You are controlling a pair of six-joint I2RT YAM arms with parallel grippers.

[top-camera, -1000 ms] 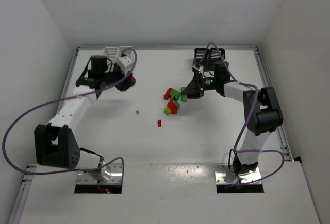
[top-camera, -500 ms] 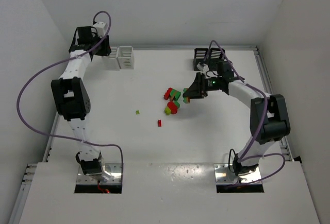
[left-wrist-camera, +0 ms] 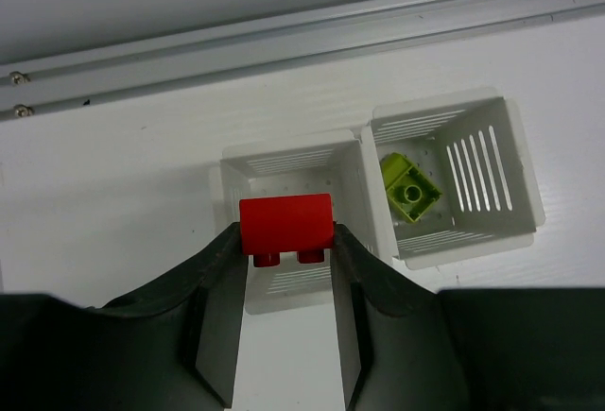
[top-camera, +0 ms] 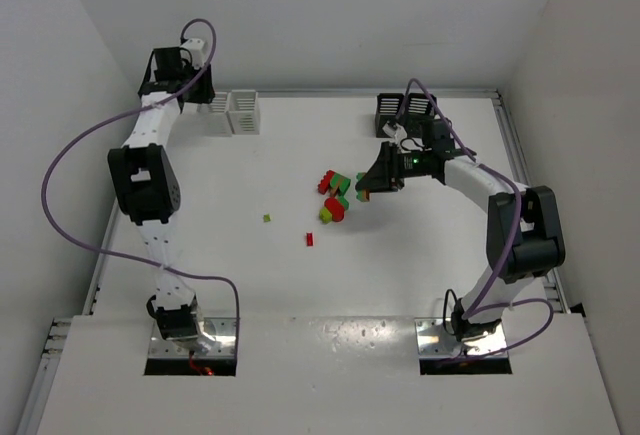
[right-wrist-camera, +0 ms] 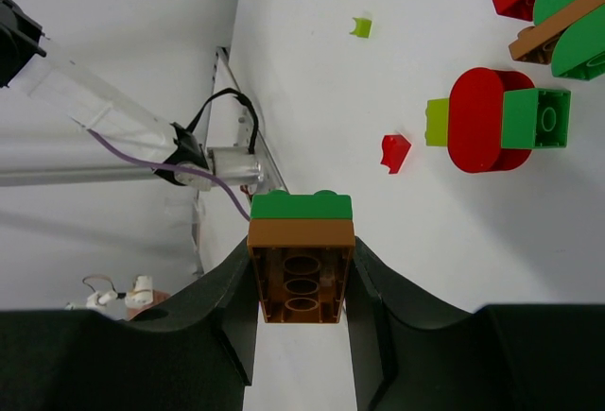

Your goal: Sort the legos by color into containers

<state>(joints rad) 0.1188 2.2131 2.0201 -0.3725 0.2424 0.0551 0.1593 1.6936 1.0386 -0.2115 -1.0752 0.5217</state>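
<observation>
Two white bins (top-camera: 243, 113), two black bins (top-camera: 390, 107) — two tiny stray legos (top-camera: 266, 218).

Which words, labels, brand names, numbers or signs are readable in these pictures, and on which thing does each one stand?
There are none to read.
The red brick in the left gripper, the brown-and-green brick in the right gripper, the white bins and the black bins show no print.
Any marks on the arms are too small to tell.
</observation>
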